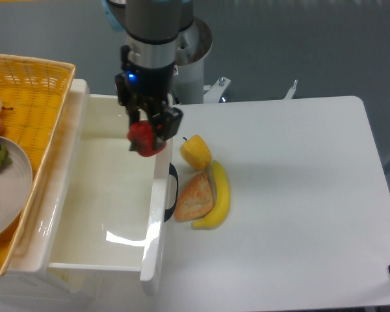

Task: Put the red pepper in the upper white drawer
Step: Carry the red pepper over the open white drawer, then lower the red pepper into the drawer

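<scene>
Red pepper [143, 139] in end effector [146, 133] (clamped)

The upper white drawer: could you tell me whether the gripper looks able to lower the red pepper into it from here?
Probably yes: the gripper holds the red pepper over the upper white drawer, just inside its front wall, and the floor below looks bare.

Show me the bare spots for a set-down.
Free: the upper white drawer floor; the table right of the banana. Crowded: beside the drawer handle, where yellow fruit, orange wedge and banana cluster.
</scene>
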{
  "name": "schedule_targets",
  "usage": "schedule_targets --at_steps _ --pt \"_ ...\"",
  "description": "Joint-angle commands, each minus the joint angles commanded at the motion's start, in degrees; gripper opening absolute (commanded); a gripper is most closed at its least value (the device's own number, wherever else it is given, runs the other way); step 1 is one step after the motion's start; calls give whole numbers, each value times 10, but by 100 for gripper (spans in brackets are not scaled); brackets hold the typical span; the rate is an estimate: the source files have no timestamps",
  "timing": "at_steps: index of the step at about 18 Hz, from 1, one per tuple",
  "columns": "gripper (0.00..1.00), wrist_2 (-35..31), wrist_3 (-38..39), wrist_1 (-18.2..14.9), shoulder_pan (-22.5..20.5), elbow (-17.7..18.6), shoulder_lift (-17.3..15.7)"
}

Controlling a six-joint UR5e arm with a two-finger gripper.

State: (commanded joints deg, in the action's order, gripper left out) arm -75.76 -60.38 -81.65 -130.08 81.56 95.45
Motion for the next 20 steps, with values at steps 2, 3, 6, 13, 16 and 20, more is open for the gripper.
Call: schedule_targets --at_steps 2,3,6,13,16,20 --pt "6 1 -2 10 4 2 9" --pt "6 4 -2 18 4 3 13" --pt "6 6 -19 20 11 4 22" --pt "6 5 -43 21 18 15 54" --pt "6 6 -47 21 18 18 66" --pt "7 6 -49 22 18 18 76"
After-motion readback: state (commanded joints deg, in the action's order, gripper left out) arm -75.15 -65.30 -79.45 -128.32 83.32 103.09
